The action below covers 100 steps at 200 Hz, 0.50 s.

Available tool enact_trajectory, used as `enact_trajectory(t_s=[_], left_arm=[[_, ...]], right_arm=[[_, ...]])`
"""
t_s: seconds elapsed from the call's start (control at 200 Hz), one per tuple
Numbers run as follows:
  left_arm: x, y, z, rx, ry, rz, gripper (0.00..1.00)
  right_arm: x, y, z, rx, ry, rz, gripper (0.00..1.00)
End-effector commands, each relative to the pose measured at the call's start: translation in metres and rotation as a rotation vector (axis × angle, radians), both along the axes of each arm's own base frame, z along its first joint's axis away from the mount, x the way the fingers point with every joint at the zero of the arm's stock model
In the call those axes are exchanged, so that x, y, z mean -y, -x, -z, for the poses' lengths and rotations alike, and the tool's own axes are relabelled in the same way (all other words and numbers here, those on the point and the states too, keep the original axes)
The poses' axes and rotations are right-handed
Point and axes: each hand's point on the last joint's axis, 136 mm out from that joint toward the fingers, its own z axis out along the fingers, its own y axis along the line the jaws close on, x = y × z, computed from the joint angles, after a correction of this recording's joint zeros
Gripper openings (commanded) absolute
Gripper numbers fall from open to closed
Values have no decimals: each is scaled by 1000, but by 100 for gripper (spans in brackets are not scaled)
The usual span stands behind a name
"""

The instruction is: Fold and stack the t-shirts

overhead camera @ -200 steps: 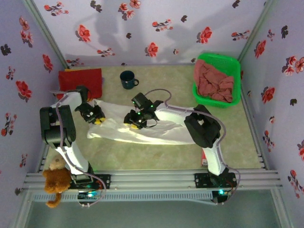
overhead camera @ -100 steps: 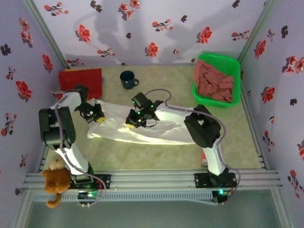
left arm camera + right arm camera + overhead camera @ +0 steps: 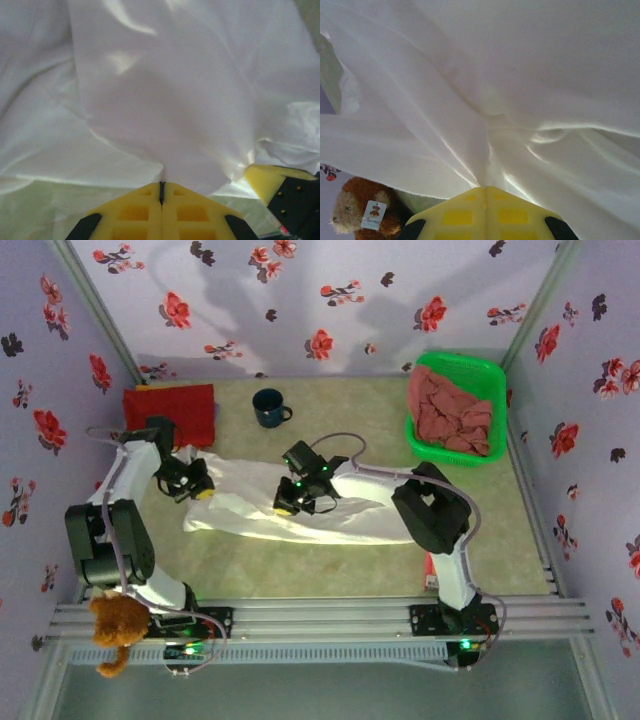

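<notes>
Though perhaps slack, t-shirt (image 3: 175, 100) in grippers (image 3: 161, 187) (image 3: 485, 191)

mug (image 3: 269, 407) behind shirt (image 3: 250, 515), basket (image 3: 463, 361) far right

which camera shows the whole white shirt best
The top external view: the white t-shirt shows most of its outline there. The wrist views give close-up folds pinched by the left gripper and right gripper.

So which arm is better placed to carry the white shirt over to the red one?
Left, probably: the left gripper is shut on the white shirt near the red shirt; the right gripper grips its middle, farther off.
</notes>
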Motion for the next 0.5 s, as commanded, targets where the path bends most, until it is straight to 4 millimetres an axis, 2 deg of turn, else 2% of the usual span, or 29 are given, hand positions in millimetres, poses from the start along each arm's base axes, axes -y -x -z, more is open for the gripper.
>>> enact_trajectory(t_s=[0.0, 0.175, 0.29, 0.33, 0.35, 0.375, 0.395, 0.43, 0.495], left_arm=[[-1, 37, 5, -96, -11, 12, 0], [1, 69, 28, -239, -8, 1, 0], [8, 84, 38, -308, 14, 15, 0], [13, 87, 39, -319, 32, 25, 8], [15, 88, 38, -324, 39, 29, 14], [16, 90, 38, -334, 42, 34, 27], [16, 92, 38, -340, 39, 39, 33], [15, 92, 37, -341, 32, 45, 37], [9, 88, 33, -323, -3, 52, 42]], right_arm=[[20, 7, -11, 33, 71, -4, 0], [19, 8, -1, 8, 75, -9, 0], [18, 6, 3, 5, 81, -24, 12], [19, 3, 2, 11, 86, -23, 19], [20, 3, 2, 15, 90, -23, 23], [21, 1, 0, 22, 91, -21, 29], [22, 1, 0, 25, 93, -19, 33], [24, -1, -3, 34, 94, -18, 40], [26, -1, -8, 48, 103, -24, 45]])
